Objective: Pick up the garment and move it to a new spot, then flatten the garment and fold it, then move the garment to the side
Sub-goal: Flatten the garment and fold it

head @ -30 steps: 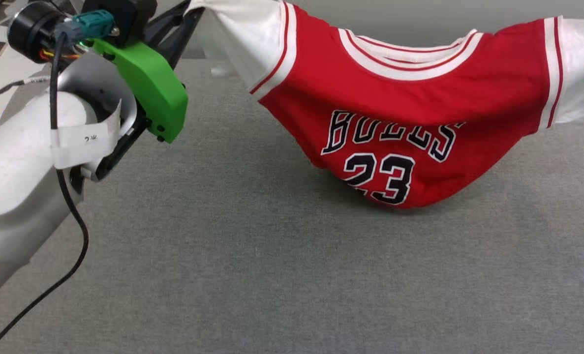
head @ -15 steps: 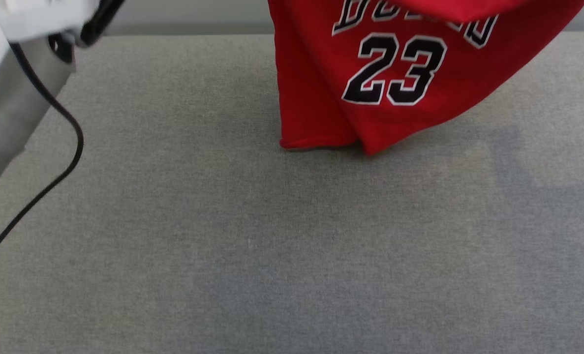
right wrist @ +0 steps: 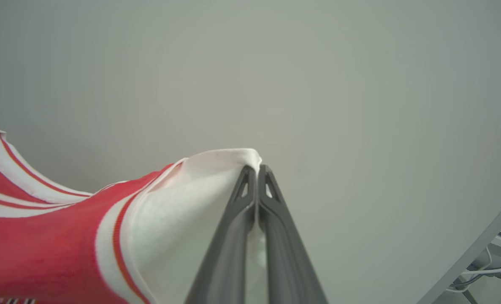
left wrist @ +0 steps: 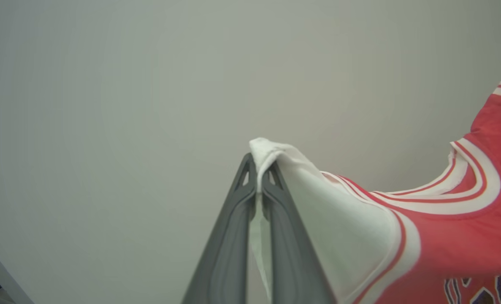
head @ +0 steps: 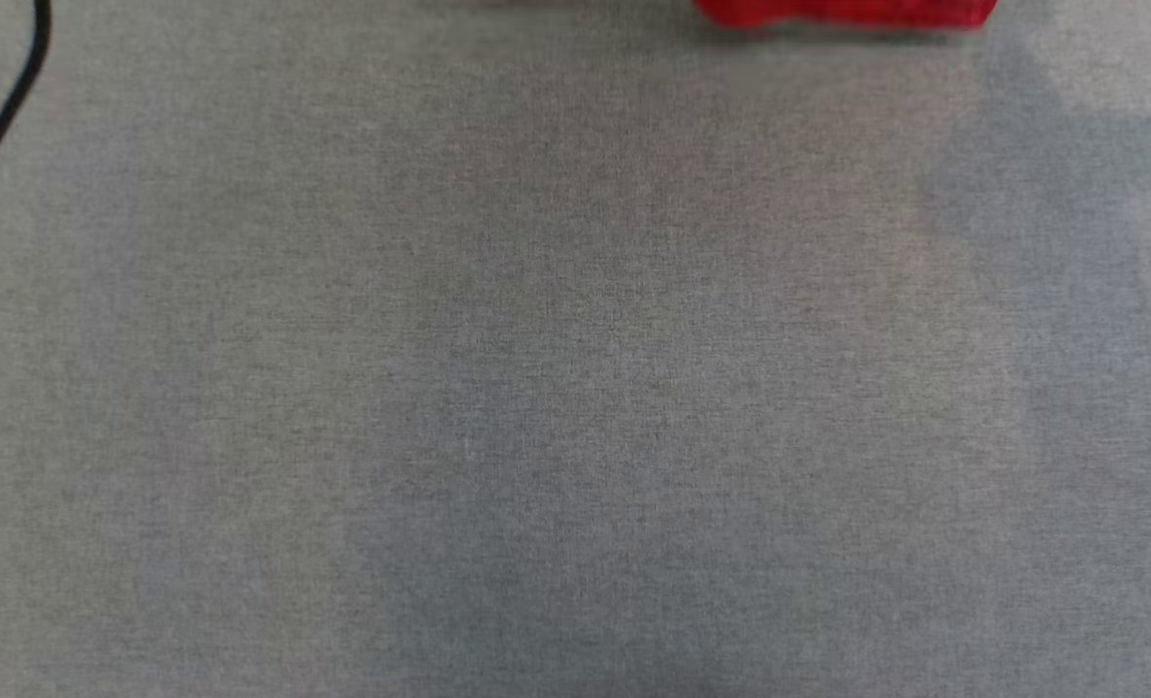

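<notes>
The garment, a red jersey with white sleeves, hangs stretched between both arms. In the head view only its red bottom hem peeks in at the top edge, above the grey table. My left gripper is shut on the tip of one white sleeve, with the red body and striped neck trim trailing to the right. My right gripper is shut on the other white sleeve, the red body sagging to the left.
A black cable crosses the head view's upper left corner. A pale plain wall lies behind both grippers. A grey frame with wires shows at the right wrist view's lower right.
The garment has risen up the head view: from hanging with letters and number showing, to only its hem at the top edge. The left arm has left that view.
</notes>
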You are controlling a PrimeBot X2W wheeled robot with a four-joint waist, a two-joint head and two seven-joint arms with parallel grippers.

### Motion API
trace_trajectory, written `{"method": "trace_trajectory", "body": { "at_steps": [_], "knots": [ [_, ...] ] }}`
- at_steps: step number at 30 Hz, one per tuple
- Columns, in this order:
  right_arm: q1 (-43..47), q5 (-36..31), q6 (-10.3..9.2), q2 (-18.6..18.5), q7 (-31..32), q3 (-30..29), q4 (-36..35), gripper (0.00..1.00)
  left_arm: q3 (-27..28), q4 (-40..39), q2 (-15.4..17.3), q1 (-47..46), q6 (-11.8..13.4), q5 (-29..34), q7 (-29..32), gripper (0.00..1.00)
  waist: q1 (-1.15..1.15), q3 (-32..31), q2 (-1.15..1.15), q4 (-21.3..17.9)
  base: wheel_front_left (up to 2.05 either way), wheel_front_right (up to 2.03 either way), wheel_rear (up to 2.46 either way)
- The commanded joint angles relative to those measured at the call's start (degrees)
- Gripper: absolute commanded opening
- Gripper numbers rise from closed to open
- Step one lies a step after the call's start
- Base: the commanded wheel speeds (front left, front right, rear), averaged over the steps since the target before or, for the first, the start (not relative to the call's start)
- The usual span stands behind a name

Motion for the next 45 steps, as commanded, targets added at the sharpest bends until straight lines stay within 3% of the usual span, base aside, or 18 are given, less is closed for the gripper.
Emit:
{"method": "trace_trajectory", "body": {
  "at_steps": [1,9,14,22,30,35,45],
  "knots": [
    [-2.48,-0.67,-0.04,0.52,-0.99,0.89,1.7,0.0,-0.04,1.44,-0.49,-1.93,-0.25,0.98,-1.16,0.0,-0.01,1.88,0.0,-0.22,0.0,0.0,0.0],
    [-10.68,-0.09,-0.04,2.43,-5.6,6.99,10.01,0.0,0.31,9.07,-2.35,-4.65,-1.71,0.1,-4.55,0.0,-0.01,3.17,0.0,-0.39,0.0,0.0,0.0],
    [-9.24,2.75,-0.04,3.52,-8.65,10.58,13.75,0.0,-0.32,12.55,-3.02,-2.29,-2.5,-0.98,-6.3,0.0,-0.01,3.66,0.0,-0.56,0.0,0.0,0.0],
    [1.41,9.71,-0.04,6.16,-15.12,16.14,17.17,0.0,-1.48,15.41,-1.77,9.16,-3.11,-3.24,-10.92,0.0,-0.01,1.25,0.0,-1.1,0.0,0.0,0.0],
    [18.43,17.81,-0.04,5.19,-19.43,22.69,12.75,0.0,-1.21,11.9,1.07,28.26,-3.16,-5.67,-13.22,0.0,-0.01,-5.79,0.0,-0.86,0.0,0.0,0.0],
    [30.64,21.65,-0.04,2.28,-20.57,25.59,7.34,0.0,1.04,5.42,3.81,43.66,-1.14,-7.25,-13.38,0.0,-0.01,-10.52,0.0,-0.71,0.0,0.0,0.0],
    [53.41,24.18,-0.04,-3.48,-21.04,26.85,-2.61,0.0,4.17,-12.63,10.15,74.56,5.97,-10.82,-13.4,0.0,-0.01,-17.67,0.0,-0.46,0.0,0.0,0.0]
  ]
}}
